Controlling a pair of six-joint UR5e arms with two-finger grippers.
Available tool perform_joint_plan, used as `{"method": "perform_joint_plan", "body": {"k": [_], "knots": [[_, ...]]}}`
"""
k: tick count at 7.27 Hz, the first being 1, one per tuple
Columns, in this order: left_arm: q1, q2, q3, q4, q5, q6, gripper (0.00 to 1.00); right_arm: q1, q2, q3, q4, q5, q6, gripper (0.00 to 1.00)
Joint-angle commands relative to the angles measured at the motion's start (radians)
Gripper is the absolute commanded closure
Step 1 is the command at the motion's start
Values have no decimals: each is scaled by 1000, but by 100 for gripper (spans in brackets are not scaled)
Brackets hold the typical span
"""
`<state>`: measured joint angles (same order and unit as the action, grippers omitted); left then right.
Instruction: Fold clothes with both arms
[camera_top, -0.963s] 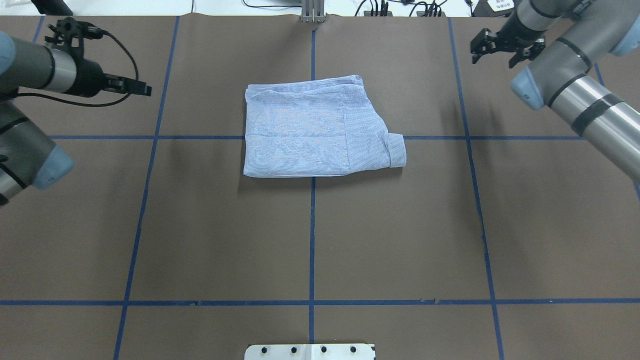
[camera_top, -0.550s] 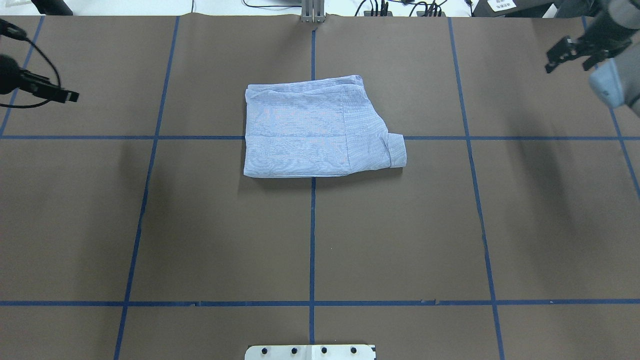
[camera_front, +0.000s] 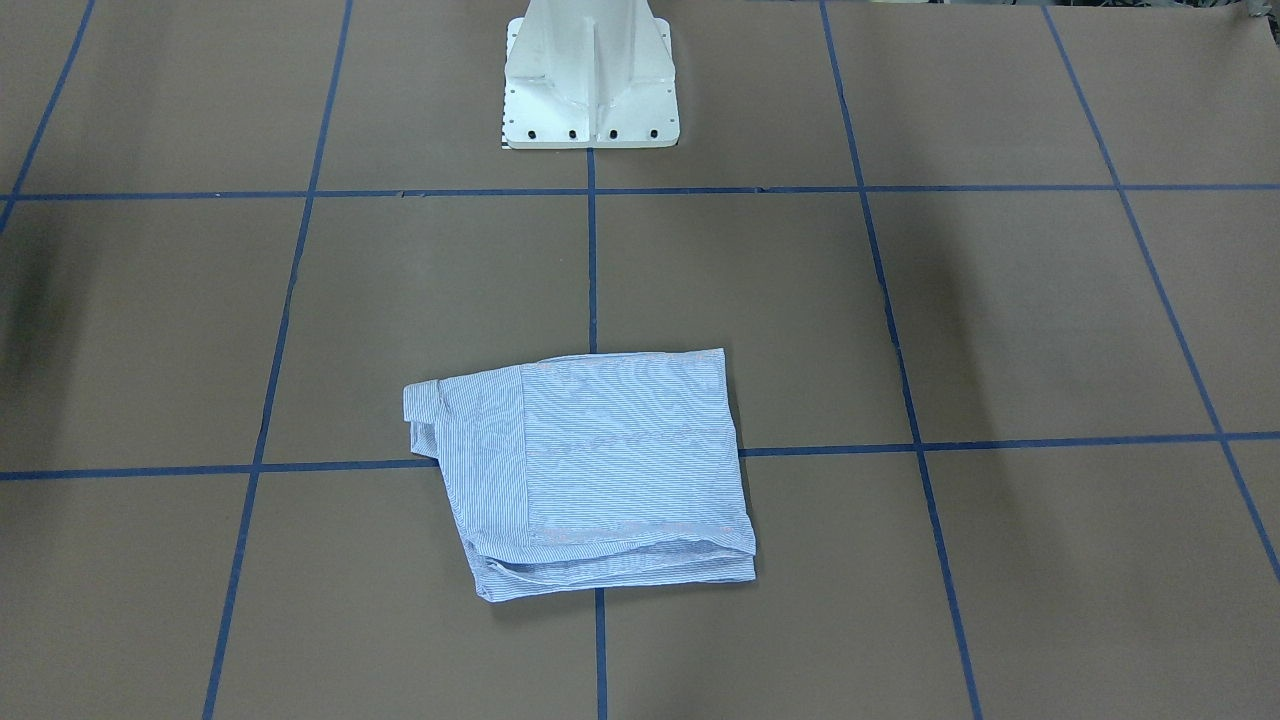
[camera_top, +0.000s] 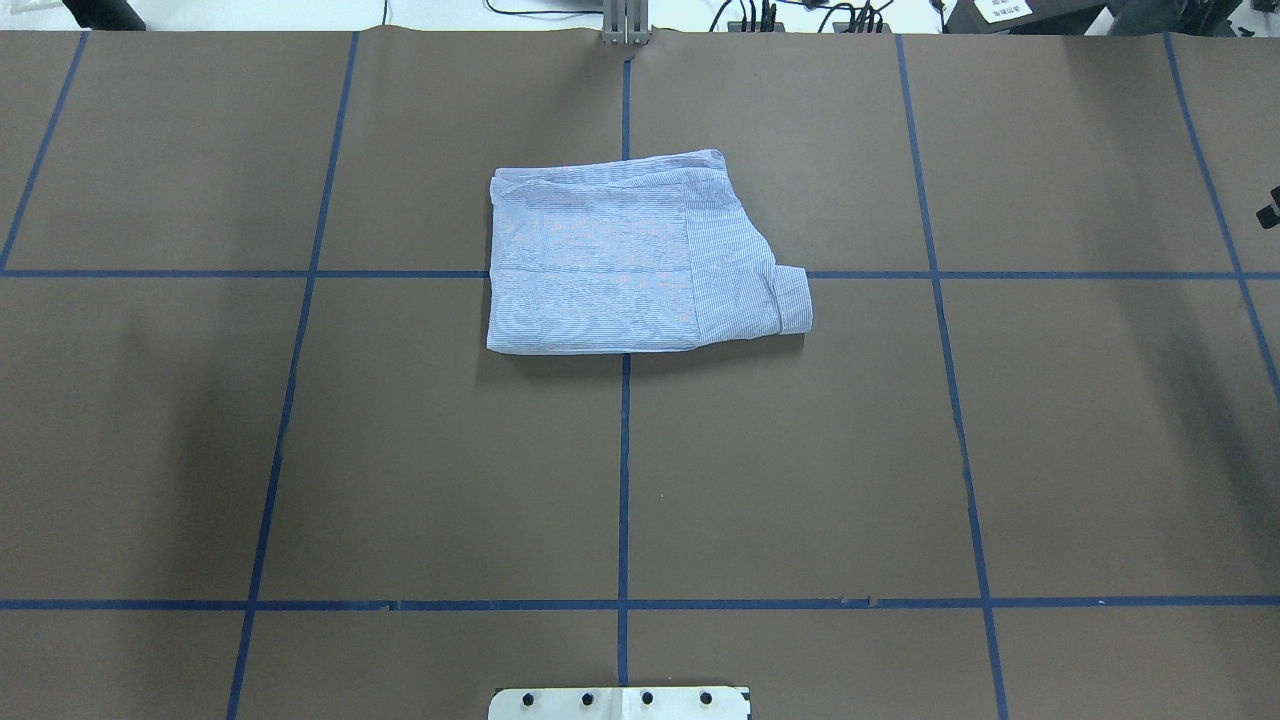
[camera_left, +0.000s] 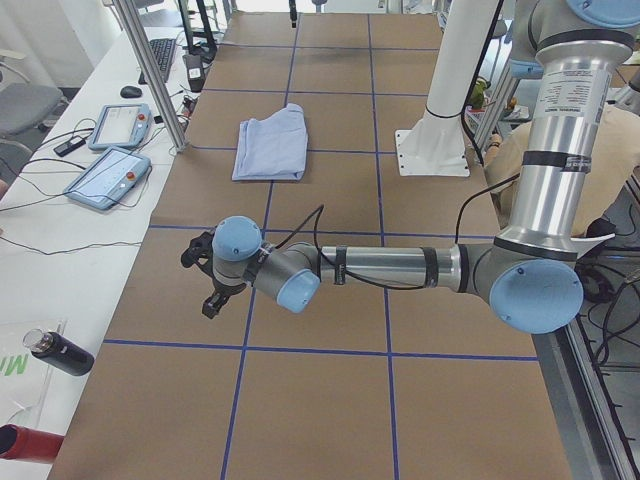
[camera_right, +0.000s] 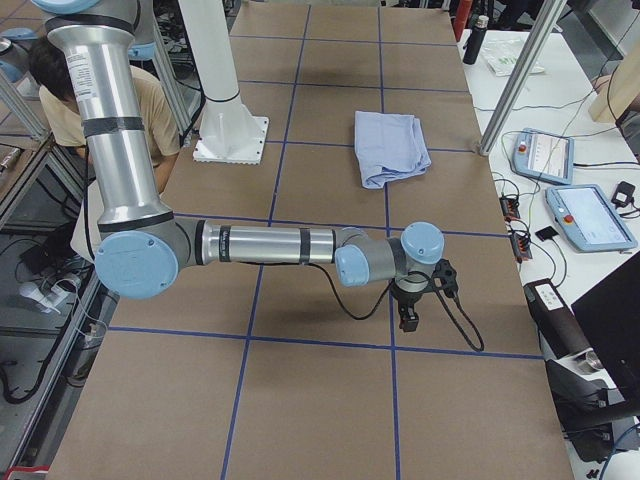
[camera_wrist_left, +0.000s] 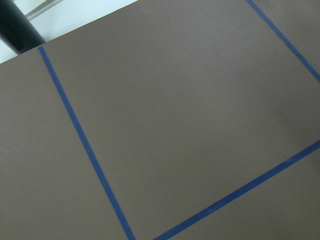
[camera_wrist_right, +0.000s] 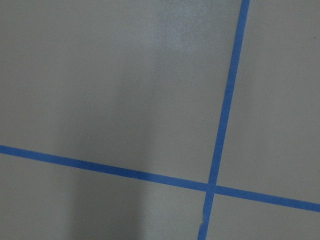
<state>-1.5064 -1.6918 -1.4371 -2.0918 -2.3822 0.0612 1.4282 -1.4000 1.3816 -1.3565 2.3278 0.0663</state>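
- On your left side of the overhead view, no arm shows. You see only the table covered with brown paper (camera_top: 400, 450) and its grid of blue tape lines (camera_top: 290, 400).
- The left arm of grey metal tube with pale blue joint caps (camera_left: 380, 268) shows only in the exterior left view. It stretches low over the table end on the robot's left.
- The black left gripper (camera_left: 210, 300) points down above the paper, well apart from the garment. You cannot tell from this view whether its claw is apart or together.
- The left wrist camera shows brown paper and blue lines, and a black cylinder and a white surface past the table edge.
- The light blue shirt with fine white stripes (camera_top: 620, 265) lies folded into a flat, nearly rectangular packet. It rests in the middle of the table, on the half far from the white pedestal base (camera_front: 590, 70), over a crossing of two blue lines.
- A rolled sleeve end (camera_top: 795, 300) sticks out of the packet toward the robot's right.
- Nothing touches the shirt.
- The right arm of the same grey tube (camera_right: 260, 245) shows in the exterior right view, low over the table end on the robot's right.
- The black right gripper (camera_right: 408, 315) hangs down near a blue line, well apart from the shirt. Here too you cannot tell the state of the claw.
- The right wrist camera shows only paper and a crossing of blue lines.
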Motion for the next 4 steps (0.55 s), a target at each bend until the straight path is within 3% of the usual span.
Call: {"method": "perform_joint_plan", "body": {"k": [1,4], "knots": [[-12,29,-20,32,-2,20,1,8,-4,4,-1,-5,-2,0],[-12,43,-63,29,-2,19,1,15,-7,5,0,-7,-2,0]]}}
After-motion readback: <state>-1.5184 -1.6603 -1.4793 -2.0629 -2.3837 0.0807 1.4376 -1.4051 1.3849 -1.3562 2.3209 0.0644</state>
